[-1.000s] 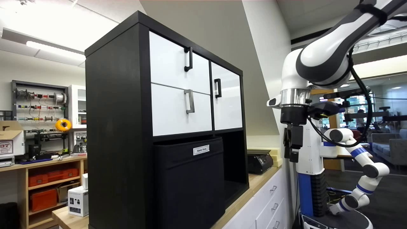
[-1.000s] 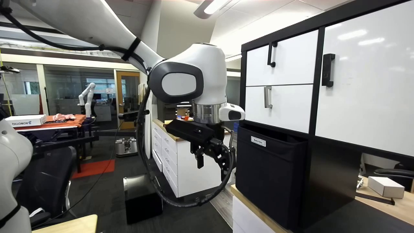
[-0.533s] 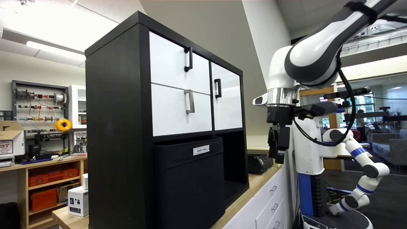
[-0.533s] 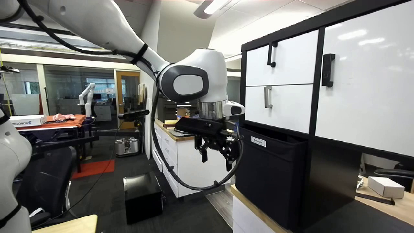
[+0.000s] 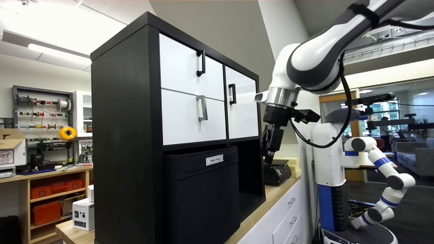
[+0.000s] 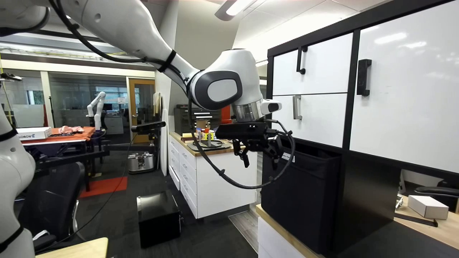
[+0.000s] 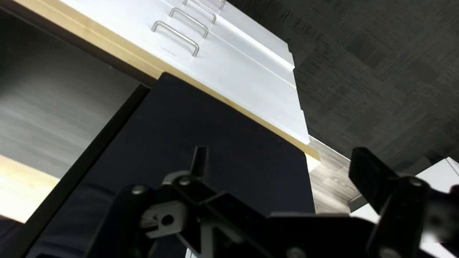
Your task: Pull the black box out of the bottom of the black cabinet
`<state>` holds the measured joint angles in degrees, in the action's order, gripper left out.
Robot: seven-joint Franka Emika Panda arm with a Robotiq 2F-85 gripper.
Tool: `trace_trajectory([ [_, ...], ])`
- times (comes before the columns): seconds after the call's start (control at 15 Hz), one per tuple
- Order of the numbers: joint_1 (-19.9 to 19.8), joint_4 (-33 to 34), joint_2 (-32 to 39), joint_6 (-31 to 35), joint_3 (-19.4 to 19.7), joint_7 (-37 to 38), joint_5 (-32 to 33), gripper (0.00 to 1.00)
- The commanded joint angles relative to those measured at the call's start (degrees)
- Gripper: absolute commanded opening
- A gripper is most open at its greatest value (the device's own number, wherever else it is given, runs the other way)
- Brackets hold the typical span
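At the far left of an exterior view is a spool rack (image 5: 44,114), an orange spool (image 5: 67,133) at its lower right. Below, red cases (image 5: 46,212) lie on wooden shelves (image 5: 57,195). Next comes the black cabinet (image 5: 120,128), upright on a wooden tabletop (image 5: 278,194) with white drawers (image 5: 283,220) underneath. Two white fronts (image 5: 179,118), one above the other, fill its upper left, and a single white door (image 5: 245,108) its upper right. The black box (image 5: 203,196) sits in the cabinet's lower left compartment, a white label (image 5: 214,160) near its top edge; in both exterior views a dark gap shows between that edge and the shelf (image 5: 195,144) above. An open compartment (image 5: 251,166) lies just to its right. Then come the fingers (image 5: 269,158), in front of the cabinet and apart from the box, pointing down and leaning toward the cabinet. They are spread wide, released; in the wrist view the box's dark front shows between them, and in an exterior view they partly cover the label (image 6: 289,157). A black device (image 5: 278,173) rests on the tabletop beyond them. From the fingers, the white robot arm (image 5: 315,57) slants to the upper right. Farther right stand a white and blue column (image 5: 327,156) and a jointed arm (image 5: 383,159) with blue bands, and at the edge a pale sofa (image 5: 415,156).
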<state>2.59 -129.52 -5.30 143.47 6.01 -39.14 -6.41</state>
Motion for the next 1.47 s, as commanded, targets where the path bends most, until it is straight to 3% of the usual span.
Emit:
trace_trajectory([
  [0.0,-0.5,4.5,3.4,2.9,-1.1,-5.6,-0.6,1.0],
  [0.8,-2.3,9.6,8.6,12.9,-3.7,-28.2,0.1,1.0],
  [1.4,-1.7,15.1,16.7,17.8,-3.2,-36.9,-0.7,1.0],
])
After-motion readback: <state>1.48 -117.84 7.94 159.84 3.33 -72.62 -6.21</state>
